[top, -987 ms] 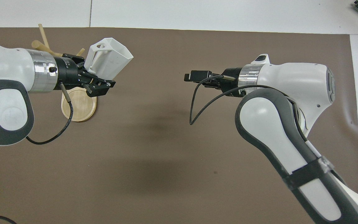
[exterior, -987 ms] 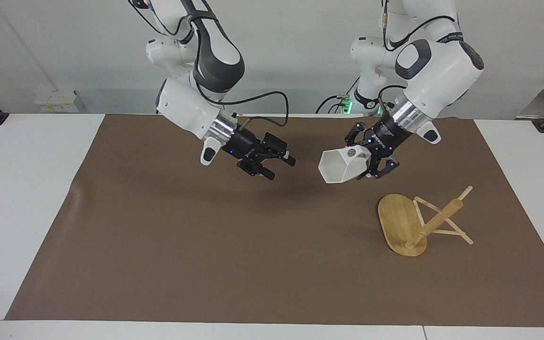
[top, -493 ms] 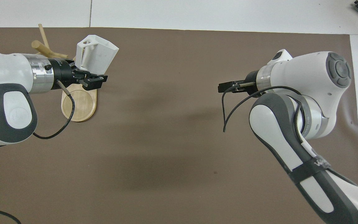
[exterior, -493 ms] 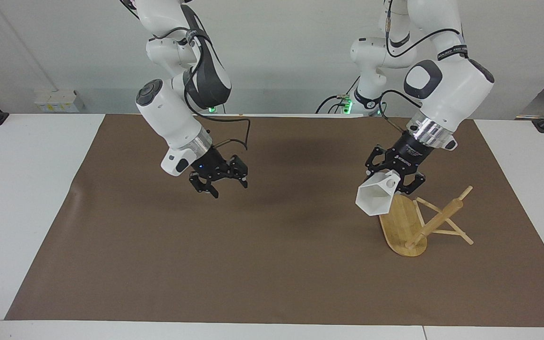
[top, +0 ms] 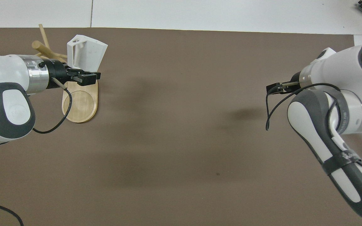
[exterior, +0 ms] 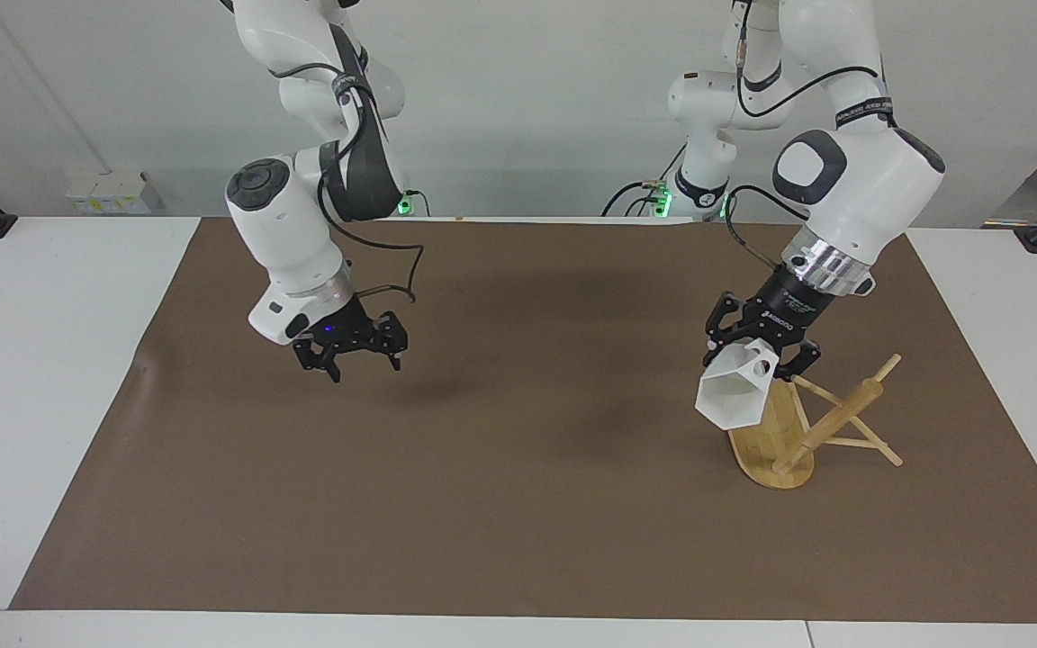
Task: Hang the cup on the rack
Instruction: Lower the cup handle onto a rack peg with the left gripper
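1. We see the left gripper [exterior: 760,349] clamped on the cup [exterior: 734,392], holding it in the air over the rack [exterior: 807,423] at the left arm's end of the tabletop [exterior: 500,504].
2. The cup is tilted, its open mouth facing away from the robots and downward, its handle up against the gripper.
3. The rack is upright: it stands on the brown mat [exterior: 482,540], its oval base lying flat and its post rising straight up from the base.
4. The move ahead turns on this: the post's long axis is upright, so the pegs slant outward and up, just below and beside the cup's handle.
5. We judge that the handle hole must be lined up with a peg tip.
6. The right gripper [exterior: 352,346] hangs with its fingers apart and empty over the mat toward the right arm's end, well apart from the rack, moving farther away.
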`<state>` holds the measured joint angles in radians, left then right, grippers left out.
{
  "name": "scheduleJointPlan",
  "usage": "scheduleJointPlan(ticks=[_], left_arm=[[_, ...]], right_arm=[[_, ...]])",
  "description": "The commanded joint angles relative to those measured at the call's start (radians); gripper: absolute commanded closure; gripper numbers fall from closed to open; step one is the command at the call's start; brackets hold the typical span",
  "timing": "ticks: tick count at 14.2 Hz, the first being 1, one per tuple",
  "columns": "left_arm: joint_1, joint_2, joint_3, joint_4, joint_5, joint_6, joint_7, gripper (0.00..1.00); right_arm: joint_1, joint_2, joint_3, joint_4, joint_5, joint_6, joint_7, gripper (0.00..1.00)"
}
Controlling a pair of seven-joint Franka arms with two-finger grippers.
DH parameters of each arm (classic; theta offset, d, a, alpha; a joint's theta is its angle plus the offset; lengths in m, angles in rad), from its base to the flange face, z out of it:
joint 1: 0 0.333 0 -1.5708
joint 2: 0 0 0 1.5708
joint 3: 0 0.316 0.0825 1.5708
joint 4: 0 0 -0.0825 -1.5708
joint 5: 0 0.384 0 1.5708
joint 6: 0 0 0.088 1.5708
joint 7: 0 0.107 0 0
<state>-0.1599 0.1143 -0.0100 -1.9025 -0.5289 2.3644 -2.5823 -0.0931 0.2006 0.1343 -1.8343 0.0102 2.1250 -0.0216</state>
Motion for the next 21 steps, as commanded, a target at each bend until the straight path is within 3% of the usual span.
scheduleJointPlan(ticks=[1, 9, 17, 18, 19, 20, 21], left_arm=[[0.016, -0.015, -0.008, -0.032, 0.017, 0.029, -0.079, 1.0], [0.028, -0.01, -0.01, -0.081, 0.015, 0.124, -0.228, 1.0], [0.057, -0.002, -0.01, -0.118, 0.015, 0.122, -0.256, 1.0], [0.057, -0.002, -0.01, -0.118, 0.015, 0.121, -0.256, 0.95], [0.057, -0.002, -0.01, -0.115, 0.015, 0.113, -0.254, 0.75], [0.059, -0.002, -0.01, -0.112, 0.016, 0.104, -0.249, 0.42], [0.068, -0.002, -0.01, -0.106, 0.017, 0.086, -0.245, 0.24]], right_arm=[[-0.056, -0.021, 0.015, -0.016, -0.024, -0.011, 0.012, 0.0], [-0.1, -0.069, 0.011, -0.01, -0.024, -0.013, 0.012, 0.0], [-0.105, -0.082, 0.013, -0.013, -0.026, -0.014, 0.014, 0.0], [-0.099, -0.084, 0.013, -0.013, -0.026, -0.016, 0.014, 0.0], [-0.1, -0.084, 0.013, -0.014, -0.026, -0.016, 0.014, 0.0], [-0.099, -0.084, 0.013, -0.013, -0.026, -0.017, 0.014, 0.0], [-0.1, -0.084, 0.013, -0.014, -0.026, -0.017, 0.014, 0.0]])
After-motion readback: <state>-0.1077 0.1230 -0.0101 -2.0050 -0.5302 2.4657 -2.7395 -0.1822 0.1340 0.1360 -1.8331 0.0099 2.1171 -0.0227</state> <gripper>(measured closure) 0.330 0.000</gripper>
